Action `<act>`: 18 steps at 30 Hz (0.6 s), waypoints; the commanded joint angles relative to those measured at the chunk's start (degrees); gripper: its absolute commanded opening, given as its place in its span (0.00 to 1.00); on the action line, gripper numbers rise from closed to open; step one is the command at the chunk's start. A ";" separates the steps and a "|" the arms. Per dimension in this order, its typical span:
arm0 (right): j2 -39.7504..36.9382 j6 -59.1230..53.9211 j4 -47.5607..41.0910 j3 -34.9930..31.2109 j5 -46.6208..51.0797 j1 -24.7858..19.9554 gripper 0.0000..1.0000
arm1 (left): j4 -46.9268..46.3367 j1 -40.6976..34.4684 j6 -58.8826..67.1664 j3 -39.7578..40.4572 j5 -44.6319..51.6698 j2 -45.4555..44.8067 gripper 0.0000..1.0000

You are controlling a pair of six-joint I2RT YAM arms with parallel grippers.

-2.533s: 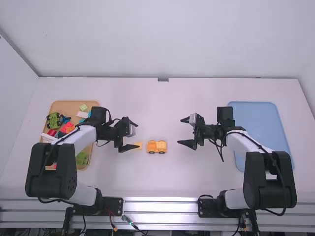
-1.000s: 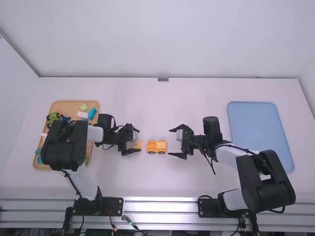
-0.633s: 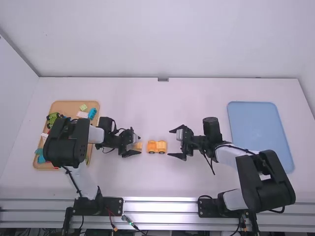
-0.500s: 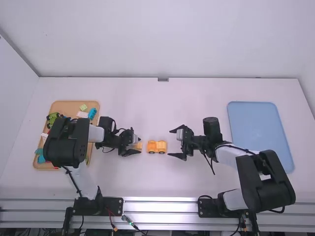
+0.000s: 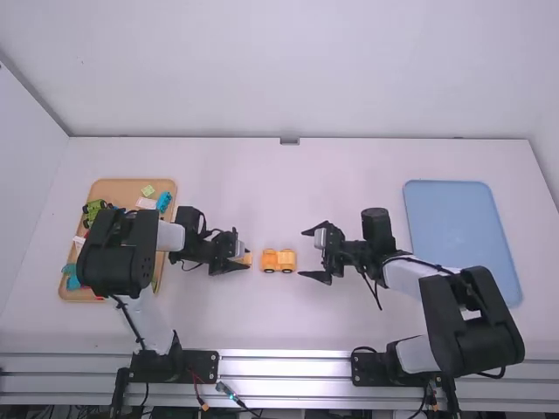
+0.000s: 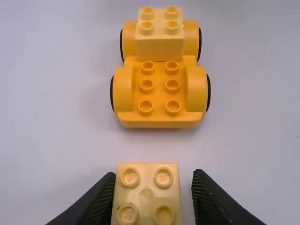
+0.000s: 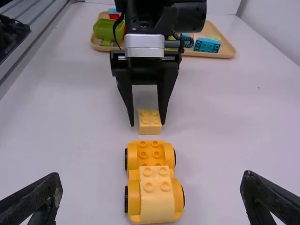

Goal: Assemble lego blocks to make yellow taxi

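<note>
My left gripper is low over the table around a pale yellow block, left of the orange-yellow car. In the left wrist view, the left gripper has one finger against the pale block and a narrow gap at the other. Beyond it sits the car base, bearing another pale yellow block at its far end. My right gripper stands wide open and empty, right of the car. In the right wrist view, the right gripper has its fingers apart either side of the car.
A wooden tray of mixed colored blocks lies at the left, partly under the left arm. On the right is a blue tray, with the right arm just before its near-left edge.
My left gripper has lowered around the loose pale block and its fingers have drawn closer together. My right gripper came left toward the car, then stayed nearly still.
</note>
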 commanded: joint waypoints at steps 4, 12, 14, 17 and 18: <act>-1.31 -0.13 -0.15 -0.37 -0.50 0.55 0.99 | -0.55 0.20 1.20 0.26 0.50 0.76 0.35; -1.31 -0.11 -0.17 -0.37 -0.94 0.09 0.99 | -0.59 0.20 1.20 0.26 0.46 0.76 0.41; -1.31 -0.11 -0.17 -0.37 -0.92 0.07 0.99 | -0.61 0.20 1.18 0.26 0.46 0.76 0.41; -1.31 -0.11 -0.17 -0.37 -0.92 0.33 0.99 | -0.59 0.20 1.25 0.26 0.48 0.76 0.41; -1.31 -0.11 -0.17 -0.37 -0.96 0.31 0.99 | -0.52 0.20 1.20 0.26 0.48 0.76 0.41</act>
